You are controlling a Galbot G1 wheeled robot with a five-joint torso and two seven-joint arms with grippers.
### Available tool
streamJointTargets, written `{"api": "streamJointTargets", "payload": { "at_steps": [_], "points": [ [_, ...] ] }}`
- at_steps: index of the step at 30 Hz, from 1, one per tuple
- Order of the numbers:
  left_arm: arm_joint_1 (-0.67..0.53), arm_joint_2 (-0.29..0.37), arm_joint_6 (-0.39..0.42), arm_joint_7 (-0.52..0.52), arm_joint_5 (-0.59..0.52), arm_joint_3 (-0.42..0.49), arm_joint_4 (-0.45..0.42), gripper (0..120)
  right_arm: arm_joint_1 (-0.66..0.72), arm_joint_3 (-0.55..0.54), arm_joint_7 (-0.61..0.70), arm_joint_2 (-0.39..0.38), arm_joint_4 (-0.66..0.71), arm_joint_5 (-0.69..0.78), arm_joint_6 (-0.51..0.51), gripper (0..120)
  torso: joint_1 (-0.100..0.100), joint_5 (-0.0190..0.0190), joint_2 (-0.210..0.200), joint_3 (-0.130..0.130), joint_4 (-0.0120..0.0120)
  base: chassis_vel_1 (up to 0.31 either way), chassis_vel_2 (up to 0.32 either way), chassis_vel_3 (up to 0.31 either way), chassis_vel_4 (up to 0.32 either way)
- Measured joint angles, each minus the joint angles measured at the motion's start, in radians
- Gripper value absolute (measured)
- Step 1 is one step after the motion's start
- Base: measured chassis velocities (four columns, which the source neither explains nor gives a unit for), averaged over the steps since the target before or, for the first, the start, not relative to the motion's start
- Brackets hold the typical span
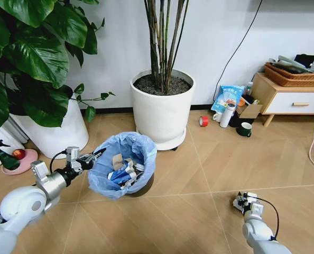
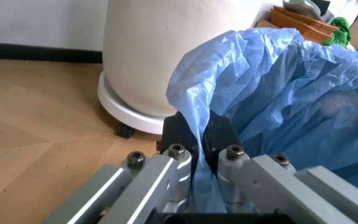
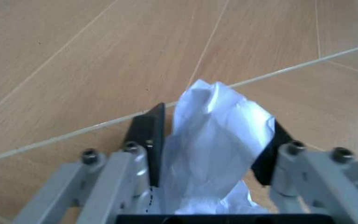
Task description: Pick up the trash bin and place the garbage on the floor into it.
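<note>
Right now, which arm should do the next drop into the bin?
Right, probably. The right gripper is closing on crumpled white paper low over the floor, so it carries the next piece. The left gripper is shut on the bin liner's rim, holding it.

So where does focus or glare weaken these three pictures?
Left wrist view: metal fingers near the lens are soft, black bin's baggy light-blue bag readable. Right wrist view: crumpled white paper glares slightly. Head view: even light, soft shadows on tan herringbone floor.
</note>
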Motion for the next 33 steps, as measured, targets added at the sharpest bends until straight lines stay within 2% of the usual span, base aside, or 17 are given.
{"api": "streamJointTargets", "payload": {
  "at_steps": [3, 5, 7, 10, 17, 21, 23, 25, 29, 32, 33],
  "points": [
    [0.001, 0.000, 0.000, 0.000, 0.000, -0.004, 0.000, 0, 0.000, -0.001, 0.000, -0.005, 0.002, 0.001, -0.001, 22, 0.000, 0.0000, 0.000, 0.000, 0.0000, 0.000, 0.000, 0.000, 0.000],
    [0.001, 0.001, -0.001, 0.000, -0.001, -0.005, 0.000, 0, 0.000, -0.002, 0.000, -0.006, 0.003, 0.002, -0.002, 18, 0.000, 0.0000, 0.000, 0.000, 0.0000, 0.000, 0.000, 0.000, 0.000],
    [0.002, 0.001, -0.001, 0.000, -0.001, -0.007, -0.001, 0, -0.001, -0.003, 0.000, -0.008, 0.008, 0.003, -0.005, 7, 0.000, 0.0000, 0.000, 0.000, 0.0000, 0.000, 0.000, 0.000, 0.000],
    [0.003, 0.001, -0.001, 0.000, -0.001, -0.009, -0.002, 0, -0.005, -0.005, 0.001, -0.009, 0.014, 0.005, -0.011, 0, 0.000, 0.0000, 0.000, 0.000, 0.0001, 0.000, 0.000, 0.000, 0.000],
    [0.008, -0.005, -0.001, 0.000, 0.000, -0.010, -0.007, 0, -0.029, 0.002, -0.001, -0.021, 0.063, 0.010, 0.005, 0, 0.000, 0.0001, 0.000, 0.000, -0.0002, 0.000, 0.000, 0.000, 0.000],
    [0.015, -0.002, -0.001, 0.003, 0.005, -0.006, -0.008, 0, -0.036, 0.018, -0.059, -0.045, 0.146, 0.007, 0.080, 0, 0.000, 0.0008, 0.000, 0.000, -0.0005, 0.000, 0.000, 0.000, 0.000],
    [0.013, 0.004, -0.001, 0.002, 0.005, 0.000, -0.006, 0, -0.022, 0.015, -0.171, -0.098, 0.268, 0.031, 0.166, 0, 0.000, -0.0010, 0.000, 0.000, -0.0002, 0.000, 0.000, 0.000, 0.000],
    [0.002, 0.007, -0.002, -0.003, 0.005, 0.013, -0.003, 0, 0.023, -0.047, -0.311, -0.163, 0.396, 0.101, 0.257, 0, 0.000, -0.0001, 0.000, 0.000, 0.0000, 0.000, 0.000, 0.000, 0.000],
    [-0.008, 0.007, -0.002, -0.007, 0.006, 0.025, -0.001, 0, 0.072, -0.117, -0.391, -0.199, 0.499, 0.167, 0.289, 0, 0.000, 0.0000, 0.000, 0.000, 0.0001, 0.000, 0.000, 0.000, 0.000],
    [-0.024, 0.004, -0.002, -0.009, 0.008, 0.042, 0.014, 0, 0.185, -0.259, -0.460, -0.229, 0.647, 0.255, 0.293, 0, 0.000, -0.0002, 0.000, 0.000, 0.0000, 0.000, 0.000, 0.000, 0.000],
    [-0.024, 0.004, -0.002, -0.009, 0.008, 0.042, 0.014, 0, 0.185, -0.259, -0.460, -0.229, 0.647, 0.255, 0.293, 0, 0.000, -0.0002, 0.000, 0.000, 0.0000, 0.000, 0.000, 0.000, 0.000]
  ]
}}
